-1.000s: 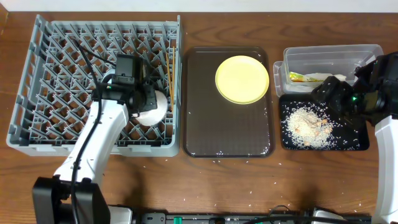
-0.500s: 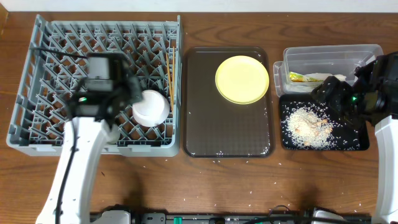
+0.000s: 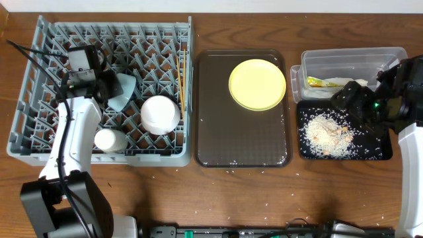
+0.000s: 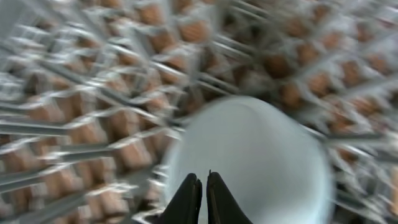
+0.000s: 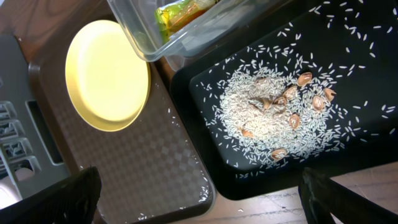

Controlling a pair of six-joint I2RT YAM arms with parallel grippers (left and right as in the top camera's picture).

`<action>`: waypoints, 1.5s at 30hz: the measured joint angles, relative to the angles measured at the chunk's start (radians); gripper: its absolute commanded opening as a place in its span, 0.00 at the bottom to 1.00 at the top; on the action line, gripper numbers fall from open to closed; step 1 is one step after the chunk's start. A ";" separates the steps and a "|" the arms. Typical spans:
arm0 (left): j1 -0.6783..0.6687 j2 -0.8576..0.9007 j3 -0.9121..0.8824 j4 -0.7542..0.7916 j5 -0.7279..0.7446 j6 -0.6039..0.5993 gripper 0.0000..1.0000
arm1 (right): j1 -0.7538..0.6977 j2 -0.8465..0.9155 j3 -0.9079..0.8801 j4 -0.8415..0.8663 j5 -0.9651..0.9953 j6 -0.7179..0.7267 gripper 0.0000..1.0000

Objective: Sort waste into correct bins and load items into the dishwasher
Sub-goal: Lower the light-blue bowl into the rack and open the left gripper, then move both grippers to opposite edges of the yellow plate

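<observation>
One yellow plate (image 3: 258, 84) sits on the brown tray (image 3: 238, 139), between rack (image 3: 39, 86) and tub (image 3: 350, 54), closer to the right hand (image 3: 353, 100) (spread apart) than the left hand (image 4: 200, 177) (pinched together, empty).

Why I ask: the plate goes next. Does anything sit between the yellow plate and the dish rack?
Nothing visible does: only bare serving tray lies between the yellow plate and the dish rack. The chopsticks lie just inside the rack's right wall.
</observation>
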 measured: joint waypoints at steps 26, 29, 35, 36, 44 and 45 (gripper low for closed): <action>-0.002 -0.072 0.000 -0.165 0.315 0.018 0.08 | 0.000 0.000 0.000 0.000 -0.026 0.042 0.99; -0.003 -0.130 0.002 -0.150 0.208 0.018 0.08 | 0.000 0.000 0.000 0.005 -0.026 0.045 0.99; -0.003 -0.075 0.002 -0.131 0.122 0.018 0.08 | 0.000 0.000 0.000 0.005 -0.026 0.048 0.99; -0.003 -0.049 0.002 -0.131 0.124 0.018 0.08 | 0.000 0.000 0.000 0.004 -0.026 0.048 0.99; -0.003 0.033 0.002 -0.155 0.217 0.018 0.08 | 0.008 0.000 0.000 -0.001 -0.043 0.007 0.99; -0.003 0.031 0.002 -0.159 0.222 0.018 0.08 | 0.017 0.000 0.000 0.003 -0.046 -0.008 0.99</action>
